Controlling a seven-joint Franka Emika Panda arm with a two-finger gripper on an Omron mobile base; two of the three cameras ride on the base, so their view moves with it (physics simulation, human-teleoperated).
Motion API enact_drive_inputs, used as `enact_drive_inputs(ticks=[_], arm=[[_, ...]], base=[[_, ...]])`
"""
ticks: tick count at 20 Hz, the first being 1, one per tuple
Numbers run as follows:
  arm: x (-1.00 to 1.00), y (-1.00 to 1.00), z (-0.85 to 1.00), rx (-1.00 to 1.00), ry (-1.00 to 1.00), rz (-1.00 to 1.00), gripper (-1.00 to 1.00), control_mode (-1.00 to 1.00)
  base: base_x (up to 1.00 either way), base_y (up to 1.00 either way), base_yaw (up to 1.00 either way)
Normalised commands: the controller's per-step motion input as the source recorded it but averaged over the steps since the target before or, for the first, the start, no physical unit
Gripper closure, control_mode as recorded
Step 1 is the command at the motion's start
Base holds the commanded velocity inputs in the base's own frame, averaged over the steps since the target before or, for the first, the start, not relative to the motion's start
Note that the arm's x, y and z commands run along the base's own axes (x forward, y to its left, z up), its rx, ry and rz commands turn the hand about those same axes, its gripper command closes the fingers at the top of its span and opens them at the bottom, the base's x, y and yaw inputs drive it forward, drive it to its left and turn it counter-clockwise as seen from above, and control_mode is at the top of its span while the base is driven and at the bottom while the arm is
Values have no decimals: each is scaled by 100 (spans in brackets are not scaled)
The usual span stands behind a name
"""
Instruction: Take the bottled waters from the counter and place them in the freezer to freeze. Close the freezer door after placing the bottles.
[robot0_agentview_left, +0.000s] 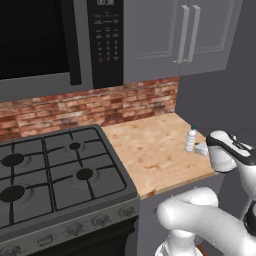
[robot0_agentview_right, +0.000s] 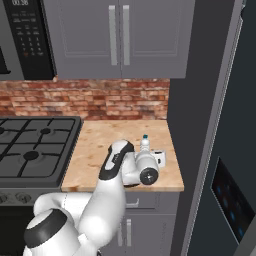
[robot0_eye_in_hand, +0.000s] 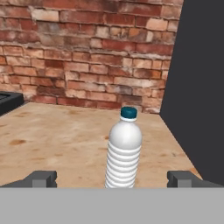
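Note:
A whitish bottled water (robot0_eye_in_hand: 124, 151) with a blue cap stands upright on the tan wood counter (robot0_eye_in_hand: 57, 140), near its right end beside the dark freezer (robot0_agentview_right: 200, 115). My gripper (robot0_eye_in_hand: 113, 179) is open and level with the bottle's lower half. Its two dark fingertips (robot0_eye_in_hand: 41, 178) sit wide apart on either side of the bottle, not touching it. From the left base view, the bottle (robot0_agentview_left: 190, 139) is just left of the gripper (robot0_agentview_left: 202, 149). In the right base view the bottle (robot0_agentview_right: 145, 143) rises behind my wrist, close to the gripper (robot0_agentview_right: 159, 157). The freezer door (robot0_agentview_right: 227, 200) with its dark control panel shows at the lower right.
A black gas stove (robot0_agentview_left: 50, 175) fills the counter's left side. A brick wall (robot0_eye_in_hand: 87, 52) backs the counter. Above hang grey wall cabinets (robot0_agentview_right: 117, 35) and a microwave (robot0_agentview_left: 55, 40). The freezer's side wall (robot0_eye_in_hand: 201, 87) stands close on the bottle's right.

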Motion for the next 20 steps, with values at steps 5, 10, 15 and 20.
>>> enact_drive_inputs(ticks=[5,10,15,20], arm=[[20,0,-15,0,0,2,-100,-100],[20,0,-12,0,-2,2,-100,-100],[30,0,-11,0,-3,0,-100,-100],[31,0,-12,0,-2,0,-100,-100]], base=[[0,0,0],[0,0,0],[0,0,0],[0,0,0]])
